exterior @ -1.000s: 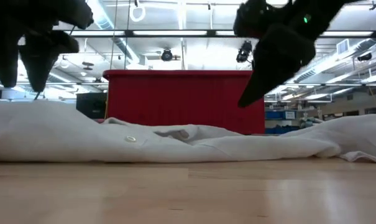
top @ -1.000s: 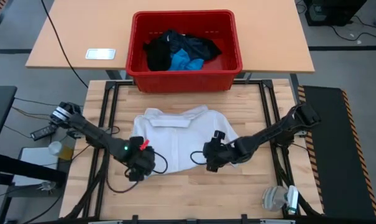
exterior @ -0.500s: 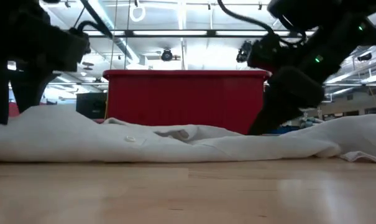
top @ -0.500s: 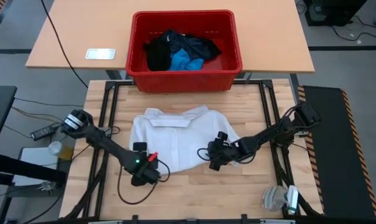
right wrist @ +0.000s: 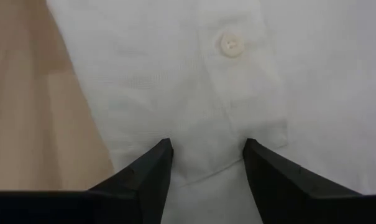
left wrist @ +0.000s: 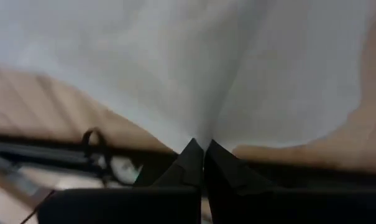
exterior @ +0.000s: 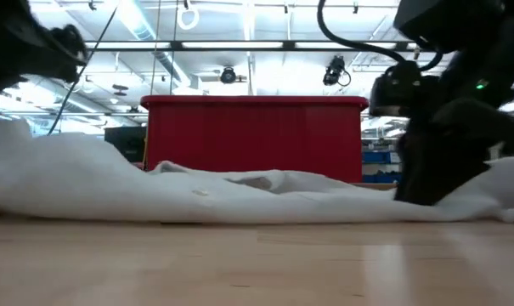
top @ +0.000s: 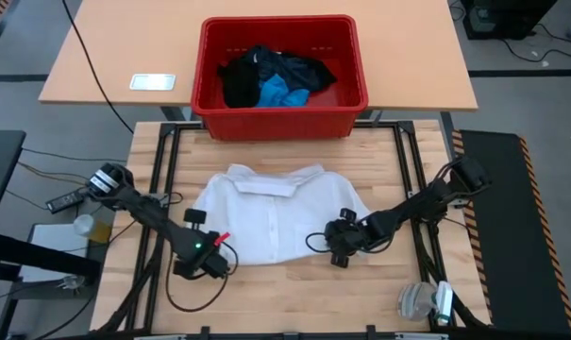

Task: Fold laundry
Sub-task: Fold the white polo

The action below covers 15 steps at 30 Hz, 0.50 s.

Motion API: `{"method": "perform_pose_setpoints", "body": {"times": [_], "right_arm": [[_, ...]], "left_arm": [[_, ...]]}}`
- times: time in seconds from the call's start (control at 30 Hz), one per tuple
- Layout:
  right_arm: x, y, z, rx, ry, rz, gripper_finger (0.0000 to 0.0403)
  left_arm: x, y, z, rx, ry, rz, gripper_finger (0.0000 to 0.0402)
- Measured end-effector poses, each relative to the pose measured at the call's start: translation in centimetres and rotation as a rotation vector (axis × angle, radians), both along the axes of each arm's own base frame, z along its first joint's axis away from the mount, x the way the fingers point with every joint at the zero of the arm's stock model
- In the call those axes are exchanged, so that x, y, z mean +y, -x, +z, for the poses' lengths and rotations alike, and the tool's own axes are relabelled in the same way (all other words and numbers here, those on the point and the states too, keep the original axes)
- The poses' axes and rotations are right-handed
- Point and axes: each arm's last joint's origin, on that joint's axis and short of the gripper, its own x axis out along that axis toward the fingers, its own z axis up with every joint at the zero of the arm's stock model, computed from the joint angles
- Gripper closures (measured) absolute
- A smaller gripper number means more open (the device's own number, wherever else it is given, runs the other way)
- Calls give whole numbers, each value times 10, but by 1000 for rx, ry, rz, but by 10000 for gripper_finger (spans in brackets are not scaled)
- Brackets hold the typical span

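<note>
A white shirt (top: 274, 212) lay spread flat in the middle of the wooden table (top: 379, 293), its collar toward the far edge and its hem toward the near edge, the button placket running down its middle. The left gripper (top: 206, 267) was raised at the shirt's near-left corner, close to the black rails on the table's left side, and its fingers (left wrist: 200, 163) were pinched tight together on the edge of the white cloth, which fanned out from their tips in the left wrist view. The right gripper (top: 339, 253) rested at the shirt's near-right corner, its two fingers (right wrist: 151, 168) standing apart and pressed down on the fabric on either side of a strip of the hem, with a white button (right wrist: 228, 45) showing just ahead of them; whether they gripped the cloth could not be told. In the low view the shirt (exterior: 240, 194) lay as a low rumpled ridge across the table, lifted somewhat toward each end where the arms stood. Beyond the table's far edge, on a second lighter table (top: 96, 47), stood a red plastic crate (top: 283, 118) holding the rest of the laundry: black garments (top: 266, 71) heaped together with a small bright blue piece (top: 280, 93) showing among them.
</note>
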Motion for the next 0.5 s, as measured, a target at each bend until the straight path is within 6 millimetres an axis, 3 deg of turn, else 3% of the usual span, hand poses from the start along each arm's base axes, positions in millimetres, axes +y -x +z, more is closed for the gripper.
{"method": "perform_pose_setpoints", "body": {"times": [0.2, 0.5], "right_arm": [[-7, 23, 21, 180, 20, -30, 196], [-23, 55, 85, 292, 142, -128, 196]], "left_arm": [[-5, 16, 6, 179, 45, -166, 390], [-19, 28, 6, 270, 149, -464, 390]]}}
